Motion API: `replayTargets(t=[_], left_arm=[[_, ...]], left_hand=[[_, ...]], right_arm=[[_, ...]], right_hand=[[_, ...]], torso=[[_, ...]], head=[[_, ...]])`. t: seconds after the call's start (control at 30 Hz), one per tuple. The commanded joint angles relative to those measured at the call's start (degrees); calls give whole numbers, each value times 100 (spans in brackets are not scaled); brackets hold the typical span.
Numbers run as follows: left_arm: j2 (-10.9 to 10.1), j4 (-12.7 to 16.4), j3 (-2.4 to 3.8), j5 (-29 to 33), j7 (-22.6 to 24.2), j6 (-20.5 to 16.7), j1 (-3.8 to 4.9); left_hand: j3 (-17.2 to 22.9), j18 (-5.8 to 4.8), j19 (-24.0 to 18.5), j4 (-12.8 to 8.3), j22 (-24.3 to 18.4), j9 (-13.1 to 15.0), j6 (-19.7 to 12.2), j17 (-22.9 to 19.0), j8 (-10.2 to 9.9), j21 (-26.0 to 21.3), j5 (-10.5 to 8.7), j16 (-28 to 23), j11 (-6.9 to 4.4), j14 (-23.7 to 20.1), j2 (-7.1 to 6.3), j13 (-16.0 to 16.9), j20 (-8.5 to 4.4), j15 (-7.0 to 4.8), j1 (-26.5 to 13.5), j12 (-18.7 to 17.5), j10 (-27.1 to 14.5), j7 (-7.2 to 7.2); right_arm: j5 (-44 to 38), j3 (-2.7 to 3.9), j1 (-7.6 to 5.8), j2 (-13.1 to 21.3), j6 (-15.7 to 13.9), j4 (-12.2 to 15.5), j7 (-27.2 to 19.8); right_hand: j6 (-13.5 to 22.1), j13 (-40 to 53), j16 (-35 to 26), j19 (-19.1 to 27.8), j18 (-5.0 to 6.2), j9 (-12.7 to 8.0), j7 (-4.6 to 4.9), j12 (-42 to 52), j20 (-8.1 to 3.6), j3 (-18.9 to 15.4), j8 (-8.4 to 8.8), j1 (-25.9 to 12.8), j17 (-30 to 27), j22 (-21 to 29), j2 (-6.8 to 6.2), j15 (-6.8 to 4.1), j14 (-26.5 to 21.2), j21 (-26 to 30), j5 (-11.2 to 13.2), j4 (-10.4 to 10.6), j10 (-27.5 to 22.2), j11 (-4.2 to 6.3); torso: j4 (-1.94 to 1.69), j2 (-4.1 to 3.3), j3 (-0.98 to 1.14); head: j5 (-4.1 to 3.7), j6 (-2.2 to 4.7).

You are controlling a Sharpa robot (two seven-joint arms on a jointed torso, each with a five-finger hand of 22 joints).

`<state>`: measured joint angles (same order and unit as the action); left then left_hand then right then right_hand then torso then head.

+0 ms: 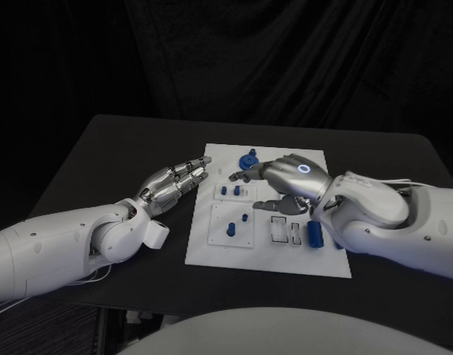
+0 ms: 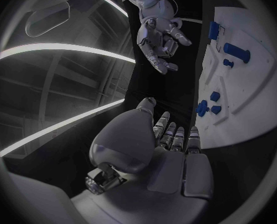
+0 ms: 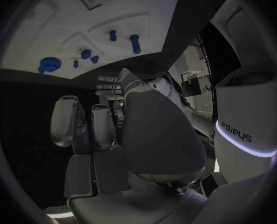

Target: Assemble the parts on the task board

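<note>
Head view: flat white rectangular task board (image 1: pixel 211 255) lies mid black desk (image 1: pixel 98 148), with small blue plastic parts (image 1: pixel 243 219) standing in or lying on its raised plates and a blue cylinder (image 1: pixel 314 234) lying near its right edge. Left silver hand (image 1: pixel 173 183) sits just off the board's left edge, fingers straight and together, holding nothing. Right silver hand (image 1: pixel 286 180) hovers over the board's upper middle, fingers loosely curled; can't tell if it pinches anything. Left wrist view adds the board's relief plus the right hand (image 2: pixel 160 32) with fingers spread. Right wrist view: round blue knob (image 3: pixel 49 64) and pegs beyond the fingertips (image 3: pixel 107 79).
</note>
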<state>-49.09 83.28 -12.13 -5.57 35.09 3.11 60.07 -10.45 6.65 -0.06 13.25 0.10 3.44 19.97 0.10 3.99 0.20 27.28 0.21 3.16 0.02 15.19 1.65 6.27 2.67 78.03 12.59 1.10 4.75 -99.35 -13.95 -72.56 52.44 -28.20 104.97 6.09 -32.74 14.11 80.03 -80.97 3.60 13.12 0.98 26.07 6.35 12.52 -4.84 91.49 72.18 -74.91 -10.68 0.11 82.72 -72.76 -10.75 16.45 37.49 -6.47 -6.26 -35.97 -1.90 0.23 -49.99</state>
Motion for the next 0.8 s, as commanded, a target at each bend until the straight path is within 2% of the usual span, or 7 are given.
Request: replayTargets(t=[0.03,0.13,0.27,0.47,0.57,0.67,0.8], left_arm=[[-13,19,6,24,174,-49,-8],[-41,35,6,24,264,-114,-8],[-71,52,6,24,391,-183,-7],[-55,39,7,24,519,-253,-7],[-69,48,7,24,538,-264,-7],[-94,56,7,24,536,-256,-7],[-116,48,7,24,521,-245,-7]], left_hand=[[-336,123,8,419,1,-95,-476,-10,-109,-17,-1276,-21,-23,-2,-8,-1,47,28,-438,-48,-36,-49],[-529,119,7,360,-2,-167,-818,-10,-211,-18,-1709,-21,-56,-2,113,-13,51,9,-858,-109,-55,-153],[-647,119,6,355,-9,-244,-1342,-10,-303,-20,-2051,-21,-64,-2,128,-31,37,21,-1075,-266,-91,-623],[-600,76,6,348,-10,-308,-1827,-10,-364,-20,-1898,-21,-199,-2,136,-54,55,77,-1015,-480,-113,-1676],[-568,71,6,348,-10,-313,-1855,-10,-369,-20,-1788,-21,-226,-2,143,-55,58,85,-978,-500,-113,-1785],[-510,72,6,347,-10,-311,-1850,-10,-367,-20,-1558,-21,-214,-2,143,-55,61,89,-877,-507,-109,-1775],[-450,77,6,349,-10,-309,-1839,-10,-365,-20,-1330,-21,-165,-2,148,-50,63,83,-785,-488,-102,-1679]], right_arm=[[931,-11,-124,306,-123,160,4],[1139,-16,-198,584,25,235,44],[1457,-20,-239,974,170,238,98],[1959,-23,-71,1456,410,180,402],[2055,-24,61,1582,625,205,795],[2075,-25,183,1637,815,252,1199],[1602,-26,336,1627,941,339,1728]], right_hand=[[-188,44,36,-23,24,9,76,181,22,75,-54,-29,19,-1000,120,32,32,-30,-79,-3,157,0],[-520,148,7,1,33,66,269,457,36,99,-174,-203,-31,-987,251,48,7,16,-83,-9,461,17],[-981,1901,-768,616,245,190,424,3013,-105,77,-436,-417,-1121,-687,332,-128,-664,1055,-259,-112,758,351],[-945,6404,379,178,81,1096,447,5993,-201,-76,-1969,-881,629,-931,406,-242,172,387,-3,-39,3952,535],[-978,7261,696,3,21,1397,458,6297,-221,-188,-2551,-1548,1192,-1013,515,-234,438,44,68,30,4887,550],[-1075,7589,779,52,37,1450,417,6393,-217,-257,-2728,-2603,1351,-992,572,-194,509,93,-65,44,5251,521],[-1035,7589,917,18,13,1479,466,6393,-186,-22,-2805,-2949,1618,-1022,412,-199,640,-39,-173,48,5251,523]], torso=[[1,0,-5],[-8,4,-6],[0,-5,0],[-33,-1,-25],[-14,-16,-23],[11,-27,-14],[-16,-35,-26]], head=[[-36,-1],[-51,-1],[-91,-1],[-247,-1],[-275,-1],[-270,-1],[-289,-1]])
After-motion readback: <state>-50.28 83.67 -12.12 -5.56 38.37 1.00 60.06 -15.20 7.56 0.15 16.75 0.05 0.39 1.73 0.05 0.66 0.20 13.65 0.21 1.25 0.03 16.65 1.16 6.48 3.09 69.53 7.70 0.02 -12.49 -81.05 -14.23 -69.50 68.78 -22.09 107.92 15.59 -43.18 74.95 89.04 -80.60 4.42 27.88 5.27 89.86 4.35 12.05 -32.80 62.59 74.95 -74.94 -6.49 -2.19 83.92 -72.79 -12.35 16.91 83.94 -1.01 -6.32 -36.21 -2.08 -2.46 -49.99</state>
